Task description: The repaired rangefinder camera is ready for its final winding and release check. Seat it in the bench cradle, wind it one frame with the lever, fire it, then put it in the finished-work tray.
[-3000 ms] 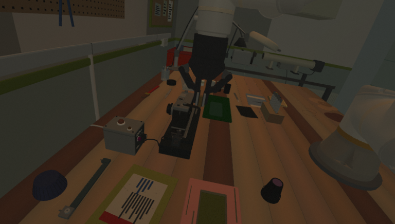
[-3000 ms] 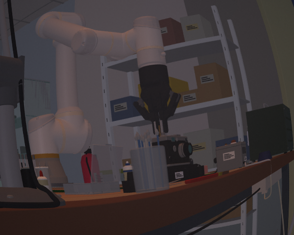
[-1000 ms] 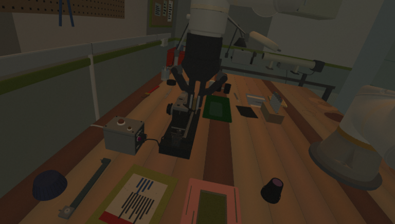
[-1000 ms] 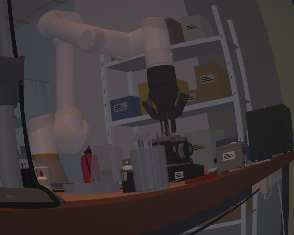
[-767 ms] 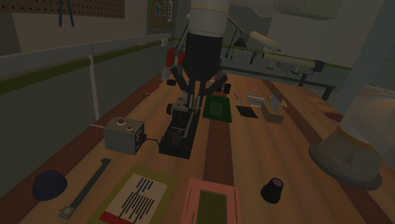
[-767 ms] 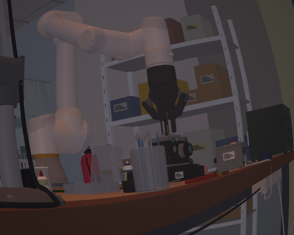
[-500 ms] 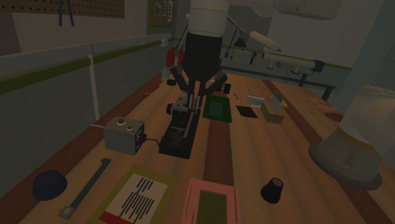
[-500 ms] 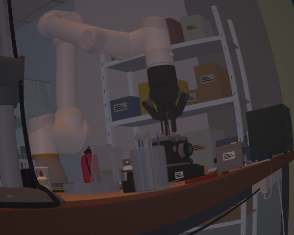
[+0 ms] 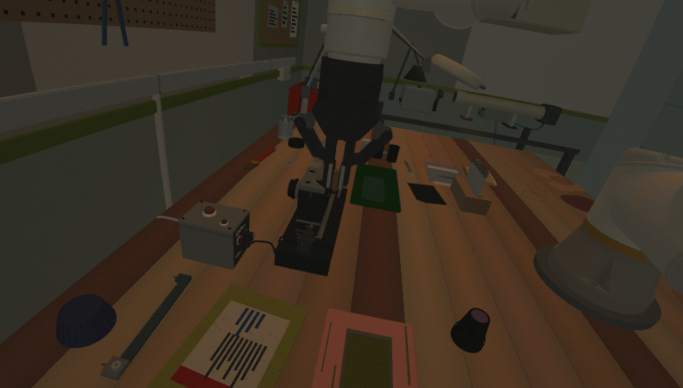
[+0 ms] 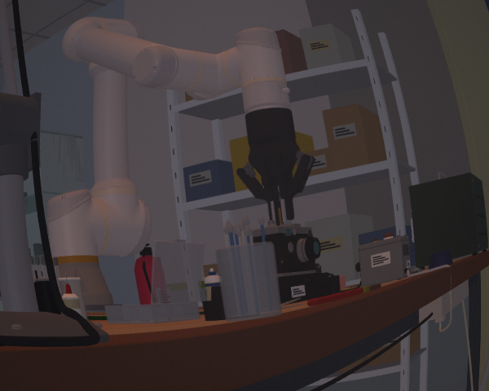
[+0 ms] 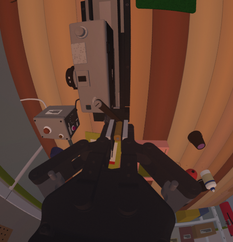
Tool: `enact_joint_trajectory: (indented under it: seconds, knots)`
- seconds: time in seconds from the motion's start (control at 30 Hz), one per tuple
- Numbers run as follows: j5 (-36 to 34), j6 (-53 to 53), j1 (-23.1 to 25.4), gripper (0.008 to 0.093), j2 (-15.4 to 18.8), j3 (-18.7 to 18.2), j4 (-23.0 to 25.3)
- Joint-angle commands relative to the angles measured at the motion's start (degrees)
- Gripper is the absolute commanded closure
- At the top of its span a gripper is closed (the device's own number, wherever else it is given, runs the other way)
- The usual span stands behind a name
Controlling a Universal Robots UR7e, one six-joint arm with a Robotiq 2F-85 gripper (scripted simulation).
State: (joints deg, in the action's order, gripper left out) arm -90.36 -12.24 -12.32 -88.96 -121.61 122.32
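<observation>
The rangefinder camera (image 9: 308,182) (image 10: 294,248) (image 11: 92,65) sits upright in the black bench cradle (image 9: 310,233) (image 10: 308,286) (image 11: 121,56) in the middle of the bench, lens toward the wall side. Its dark wind lever (image 11: 108,112) swings out from the top plate's corner, and its yellowish tip (image 11: 117,131) lies between the fingers of my gripper (image 9: 335,177) (image 10: 280,216) (image 11: 117,129), which is closed on it from straight above. The green finished-work tray (image 9: 376,187) (image 11: 165,5) lies on the bench just beside the cradle's far end.
The arm's base (image 9: 609,243) fills the bench's right side. A grey control box (image 9: 214,233) (image 11: 56,122) stands left of the cradle, wired to it. A salmon tray (image 9: 365,351), a striped card (image 9: 236,343), a dark cap (image 9: 470,329) and a dome (image 9: 85,319) lie along the front.
</observation>
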Motion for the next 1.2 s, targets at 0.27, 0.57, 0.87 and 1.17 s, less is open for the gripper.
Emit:
enact_joint_trajectory:
  seconds: [0.27, 0.57, 0.87, 1.17]
  knots:
    - [0.36, 0.03, 0.1, 0.0934, -0.01, 0.13, 0.27]
    - [0.36, 0.02, 0.1, 0.0934, -0.01, 0.13, 0.27]
    - [0.36, 0.02, 0.1, 0.0759, -0.01, 0.13, 0.27]
    - [0.36, 0.02, 0.1, 0.0579, -0.01, 0.13, 0.27]
